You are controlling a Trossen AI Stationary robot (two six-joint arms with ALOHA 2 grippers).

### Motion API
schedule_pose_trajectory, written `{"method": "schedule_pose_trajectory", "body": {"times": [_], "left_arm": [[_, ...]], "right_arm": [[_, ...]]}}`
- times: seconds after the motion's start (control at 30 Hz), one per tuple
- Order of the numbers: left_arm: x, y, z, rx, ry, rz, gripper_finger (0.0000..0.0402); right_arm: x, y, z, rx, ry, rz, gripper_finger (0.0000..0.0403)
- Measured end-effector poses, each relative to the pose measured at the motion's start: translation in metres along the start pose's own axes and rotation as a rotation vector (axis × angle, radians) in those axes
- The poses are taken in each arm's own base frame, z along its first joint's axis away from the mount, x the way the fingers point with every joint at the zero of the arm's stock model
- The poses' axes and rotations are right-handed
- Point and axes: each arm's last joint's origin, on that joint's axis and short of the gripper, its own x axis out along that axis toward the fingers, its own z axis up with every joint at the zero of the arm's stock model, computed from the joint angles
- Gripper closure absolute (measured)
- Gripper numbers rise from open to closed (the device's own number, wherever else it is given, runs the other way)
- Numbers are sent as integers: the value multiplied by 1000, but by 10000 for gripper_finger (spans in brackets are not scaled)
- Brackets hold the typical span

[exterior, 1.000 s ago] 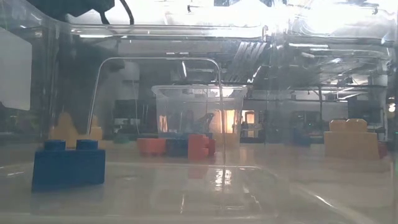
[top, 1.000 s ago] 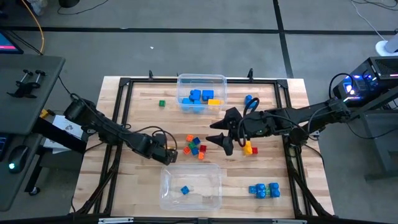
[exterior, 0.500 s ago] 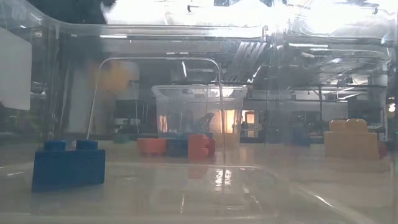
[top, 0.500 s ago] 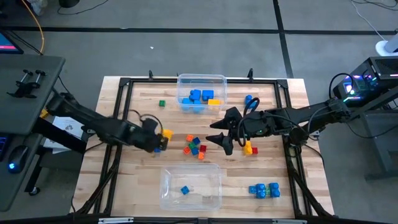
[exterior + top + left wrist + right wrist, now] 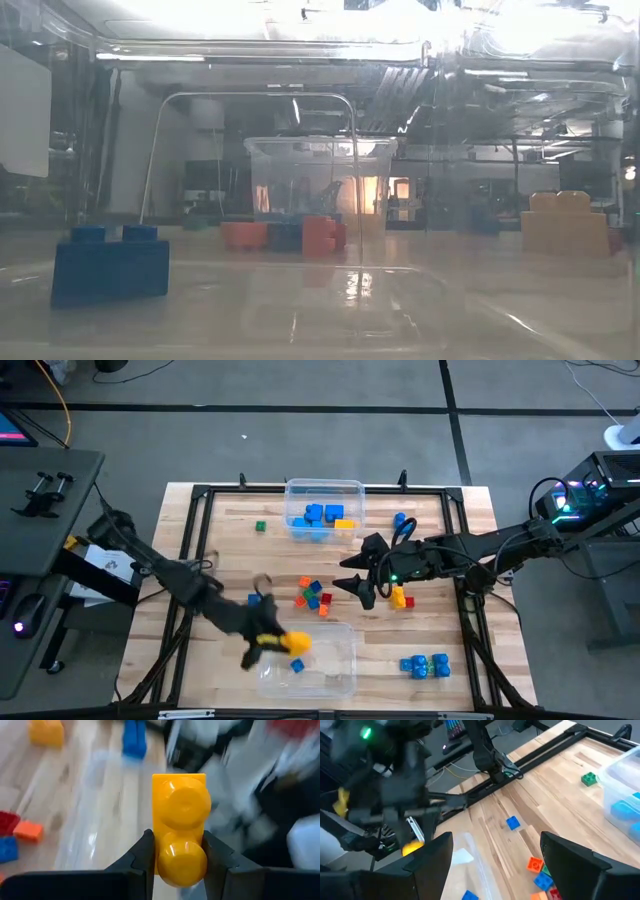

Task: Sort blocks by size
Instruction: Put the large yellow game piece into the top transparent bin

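You have the wooden table (image 5: 230, 540) with two clear bins on it; the far bin (image 5: 324, 490) holds several larger blue bricks and a yellow one, and the near bin (image 5: 335, 670) holds a single small blue brick (image 5: 297, 666). Your left arm reaches across the table to the near bin's left edge; the left gripper (image 5: 275, 643) is clamped on a yellow two-stud brick (image 5: 180, 827), the fingers (image 5: 142, 855) pressing its two long flanks. Your right arm stretches in from the right; the right gripper (image 5: 352, 575) hangs wide apart and empty, just beside the loose cluster of small blocks (image 5: 313, 596) at mid-table, with a yellow and a red piece (image 5: 401, 599) close under its wrist.

The step in hand looks like delivery: the yellow brick is carried, off the table, at the rim of the near bin; the next move calls for bringing it fully over the bin's floor, lowering, then spreading the fingers; check first that this brick matches the size class you mean for that bin, since the far one already takes the larger pieces.

In the wrist view the brick's long axis runs straight out along the fingers, away from the wrist; both studs face the camera, one behind the other.
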Motion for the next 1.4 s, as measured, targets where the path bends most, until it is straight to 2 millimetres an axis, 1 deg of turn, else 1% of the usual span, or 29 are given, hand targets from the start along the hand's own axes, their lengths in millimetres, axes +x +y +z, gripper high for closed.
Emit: {"method": "schedule_pose_trajectory", "body": {"times": [0.07, 0.13, 0.2, 0.23, 0.27, 0.33, 0.4, 0.43, 0.47, 0.57, 0.67, 0.77, 0.83, 0.93, 0.97, 1.0, 1.07, 1.1, 1.17, 1.23, 1.3, 1.33, 1.4], "left_arm": [[17, -6, -4, 92, 86, 26, 293], [29, -8, -7, 165, 178, 58, 265], [38, -9, -1, 174, 191, 80, 248], [39, -10, 2, 174, 181, 92, 247], [38, -10, 6, 184, 169, 106, 252], [33, -8, 12, 210, 128, 149, 281], [22, 0, 16, 234, 120, 228, 318], [15, 4, 21, 236, 97, 274, 327], [5, 10, 26, 238, 67, 333, 328], [-22, 33, 46, 252, -34, 550, 328], [-39, 66, 66, 248, -74, 723, 328], [-47, 108, 87, 241, -68, 837, 328], [-48, 138, 101, 233, -71, 915, 328], [-48, 182, 114, 151, -89, 1005, 326], [-49, 195, 116, 110, -87, 1017, 314], [-49, 209, 116, 68, -68, 1013, 294], [-48, 231, 115, -23, -41, 970, 243], [-47, 239, 113, -73, -24, 941, 216], [-47, 248, 111, -165, -14, 857, 165], [-48, 251, 112, -221, -23, 761, 125], [-53, 249, 113, -248, -29, 692, 99], [-55, 244, 114, -242, -37, 667, 91], [-63, 228, 116, -202, -60, 628, 85]], "right_arm": [[0, -1, -1, -4, 10, -8, 107], [0, -1, -1, -5, 13, -10, 107], [0, -1, -1, -5, 14, -11, 107], [0, -1, -1, -5, 14, -10, 107], [0, -1, -1, -5, 14, -11, 107], [0, -1, -2, -6, 15, -10, 107], [0, -1, -2, -5, 15, -11, 107], [0, -1, -1, -4, 14, -10, 107], [0, -1, -1, -3, 14, -10, 107], [0, -1, -1, -3, 12, -8, 107], [0, 0, 0, 3, 5, -4, 107], [0, 0, 0, 24, -10, -7, 107], [0, 0, 1, 26, -28, -18, 107], [0, 0, 2, 41, -47, -26, 107], [0, 0, 3, 51, -54, -32, 107], [0, 0, 3, 54, -59, -38, 107], [0, 0, 3, 54, -65, -37, 107], [0, 0, 3, 52, -65, -37, 107], [-2, 0, 4, 48, -78, -45, 107], [-5, -1, 6, 53, -98, -59, 107], [-11, -4, 7, 66, -113, -100, 107], [-14, -7, 7, 92, -113, -135, 107], [-21, -17, 1, 170, -66, -238, 107]]}}
